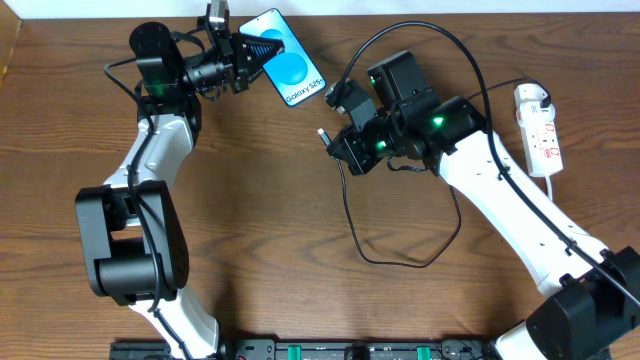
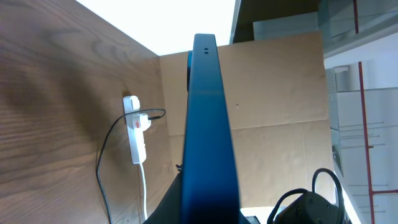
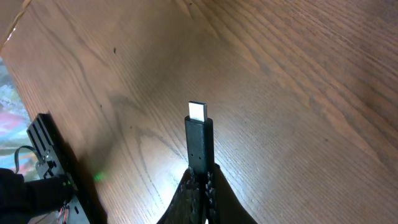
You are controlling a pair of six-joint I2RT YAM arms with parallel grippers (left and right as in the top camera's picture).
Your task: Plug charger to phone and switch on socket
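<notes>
Grained, low-sheen wood tabletop (image 1: pixel 260 200), plastics and one metal tip.
The phone (image 1: pixel 290 65) has a glossy screen; the charger (image 3: pixel 199 146) connector is matt black plastic ending in bright metal; the socket (image 1: pixel 538 130), right of the phone, looks smooth white plastic.

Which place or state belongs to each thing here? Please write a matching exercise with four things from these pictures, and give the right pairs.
Things:
1. phone
2. connector tip
3. power strip
4. white plug head

Places or states:
a. lying on the table, on the robot's right side
b. gripped in the left tool
c. seated at one end of the strip
d. pinched in the right tool, metal end sticking out

Pairs: 1-b, 2-d, 3-a, 4-c.
</notes>
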